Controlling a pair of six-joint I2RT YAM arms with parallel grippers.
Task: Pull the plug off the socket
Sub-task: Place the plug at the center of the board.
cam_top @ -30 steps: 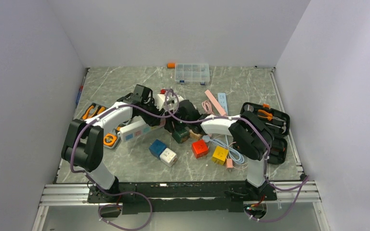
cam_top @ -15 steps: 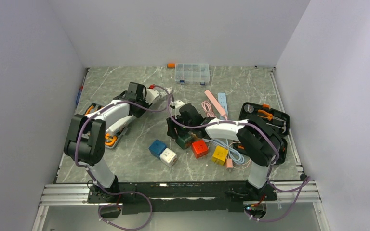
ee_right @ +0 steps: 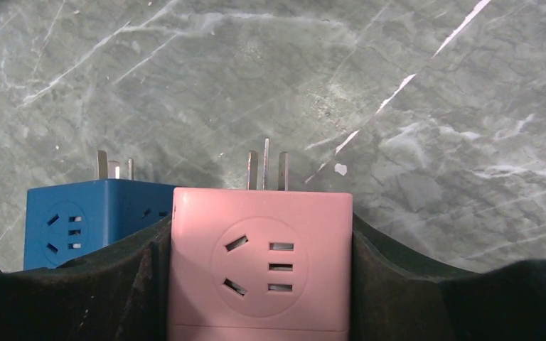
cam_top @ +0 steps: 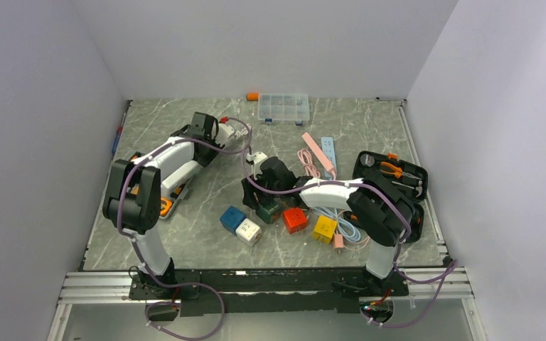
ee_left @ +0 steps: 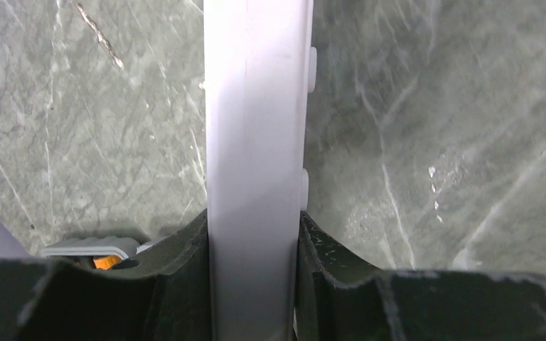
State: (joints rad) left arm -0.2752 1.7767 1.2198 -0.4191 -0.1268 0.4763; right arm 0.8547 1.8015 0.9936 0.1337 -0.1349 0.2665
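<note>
The socket [ee_left: 256, 106], a long white bar, is seen edge-on in the left wrist view, with my left gripper [ee_left: 254, 224] shut on it. From above, the socket [cam_top: 187, 174] lies under the left arm at the back left, beside the left gripper [cam_top: 212, 135]. The plug [ee_right: 259, 263] is a pink cube with bare metal prongs, apart from the socket. My right gripper [ee_right: 259, 231] is shut on its sides, just above the marble. From above, the right gripper [cam_top: 256, 192] hides the plug.
A blue cube [ee_right: 78, 227] stands next to the plug. Blue [cam_top: 232, 218], white [cam_top: 249, 231], green [cam_top: 269, 210], red [cam_top: 295, 219] and yellow [cam_top: 324, 229] cubes lie in front. A clear box [cam_top: 283, 108] sits at the back and a black tool case [cam_top: 391, 174] at the right.
The left arm has swung the socket away to the back left. The right gripper has drawn slightly forward with the plug, which now stands apart from the socket.
</note>
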